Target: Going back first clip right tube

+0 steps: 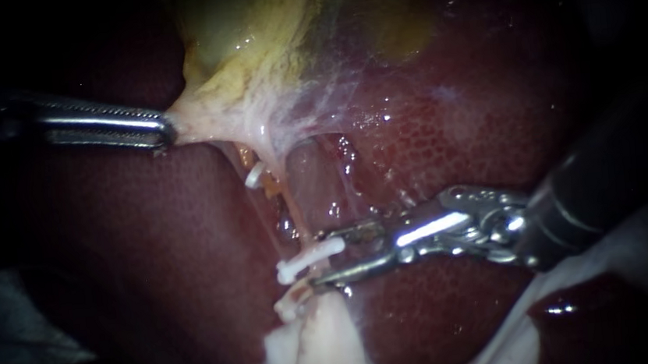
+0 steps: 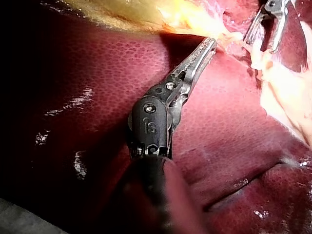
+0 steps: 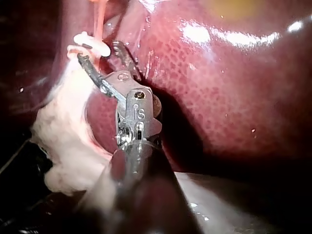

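Across most of the endoscope view spreads the liver [image 1: 445,140], dark red, wet and finely mottled. Above it lies the gallbladder [image 1: 250,48], yellow-green and trailing a pale, webby film. My left instrument [image 1: 167,131], slim ribbed steel, has its jaws clenched on a stretched tag of gallbladder tissue and holds it taut toward the liver's left edge. My right instrument [image 1: 330,256] has its jaws apart, two thin curved prongs with a clear gap, gripping nothing. Ahead of them the right tube [image 1: 310,187], smooth and pinkish, runs down from the gallbladder. A small white clip [image 1: 300,265] sits across its lower end, near the liver's lower edge, with one end reaching in between the jaw tips. I judge the clip is set and the step in hand is the withdrawal. The open jaws need to back straight off along the shaft without snagging clip or tube.
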Tool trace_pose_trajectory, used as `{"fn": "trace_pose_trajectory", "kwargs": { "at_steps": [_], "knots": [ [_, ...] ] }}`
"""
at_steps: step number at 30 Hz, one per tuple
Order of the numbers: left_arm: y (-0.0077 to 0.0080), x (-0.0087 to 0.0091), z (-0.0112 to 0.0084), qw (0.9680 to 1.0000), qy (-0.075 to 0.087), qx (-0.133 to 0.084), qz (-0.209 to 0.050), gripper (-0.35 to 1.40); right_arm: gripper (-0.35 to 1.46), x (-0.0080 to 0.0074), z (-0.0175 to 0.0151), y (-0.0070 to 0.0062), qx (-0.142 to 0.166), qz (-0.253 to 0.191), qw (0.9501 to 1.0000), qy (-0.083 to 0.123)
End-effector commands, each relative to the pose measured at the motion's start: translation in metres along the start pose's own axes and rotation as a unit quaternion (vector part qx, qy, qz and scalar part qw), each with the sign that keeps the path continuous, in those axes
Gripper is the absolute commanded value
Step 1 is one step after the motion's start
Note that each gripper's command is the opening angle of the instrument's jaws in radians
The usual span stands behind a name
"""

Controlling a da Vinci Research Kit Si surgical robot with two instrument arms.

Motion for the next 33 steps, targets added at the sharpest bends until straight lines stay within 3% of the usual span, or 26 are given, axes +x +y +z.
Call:
{"fn": "trace_pose_trajectory", "kwargs": {
  "at_steps": [1, 6, 12, 21, 28, 33],
  "knots": [
    [-0.0001, -0.0001, 0.0, 1.0, 0.0, -0.001, 0.0, -0.35, 0.49, 0.0006, -0.001, -0.0002, -0.012, -0.026, 0.9996, -0.008],
    [-0.0003, -0.0002, 0.0, 1.0, 0.0, -0.001, 0.001, -0.35, 0.5, 0.0023, -0.0049, -0.001, -0.041, -0.101, 0.9935, -0.033],
    [-0.0004, -0.0003, -0.0001, 1.0, 0.0, 0.0, 0.001, -0.35, 0.5, 0.0039, -0.0086, -0.0016, -0.057, -0.148, 0.9868, -0.034],
    [-0.001, -0.0011, 0.0007, 1.0, 0.0, 0.003, 0.003, -0.35, 0.5, 0.0047, -0.0108, -0.0021, -0.047, -0.172, 0.9834, -0.036],
    [-0.0026, -0.0032, 0.0042, 0.9999, -0.005, 0.01, 0.009, -0.35, 0.5, 0.005, -0.0113, -0.0023, -0.045, -0.174, 0.9831, -0.036],
    [-0.0035, -0.0044, 0.0055, 0.9999, -0.012, 0.009, 0.003, -0.35, 0.5, 0.005, -0.0114, -0.0024, -0.045, -0.174, 0.9831, -0.036]
  ]
}}
